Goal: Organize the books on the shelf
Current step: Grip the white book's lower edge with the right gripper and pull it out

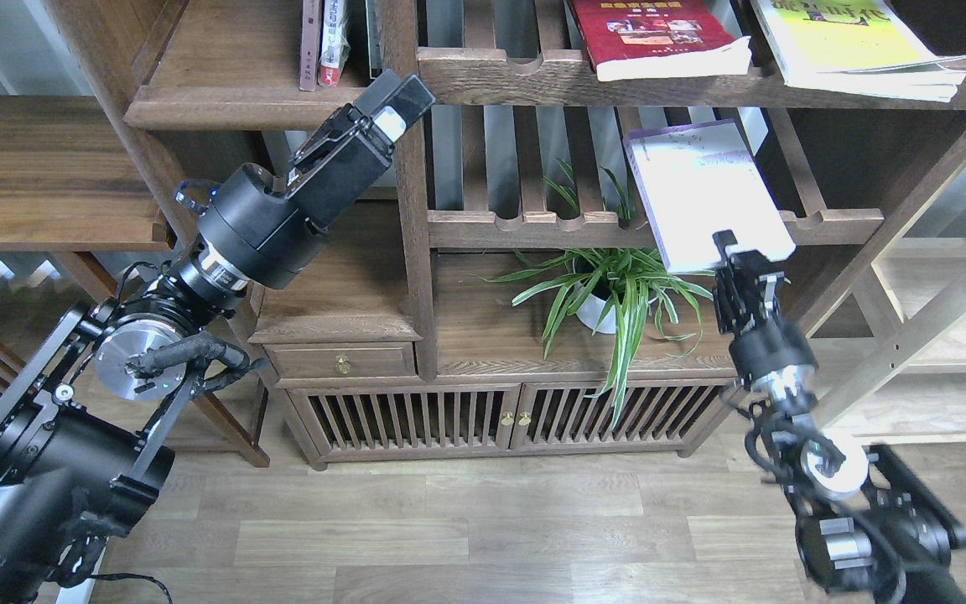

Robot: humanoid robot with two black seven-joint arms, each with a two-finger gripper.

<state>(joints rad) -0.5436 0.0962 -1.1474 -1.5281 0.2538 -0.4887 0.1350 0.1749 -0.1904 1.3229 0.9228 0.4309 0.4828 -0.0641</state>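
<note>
lavender-white paperback book, pinched at its lower edge by your right fingers over the slatted rack, may pivot and slip; left fingers look closed, empty.

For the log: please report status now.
Right gripper shut on lavender book. Left gripper empty near solid shelf. Red book, yellow-green book on top rack.

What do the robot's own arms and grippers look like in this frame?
Both arms are black with bare silver metal rings at the joints and loose black cables alongside. The left gripper is boxy and black with a pale pad at its tip. The right gripper is smaller, dark, with black fingertips.
</note>
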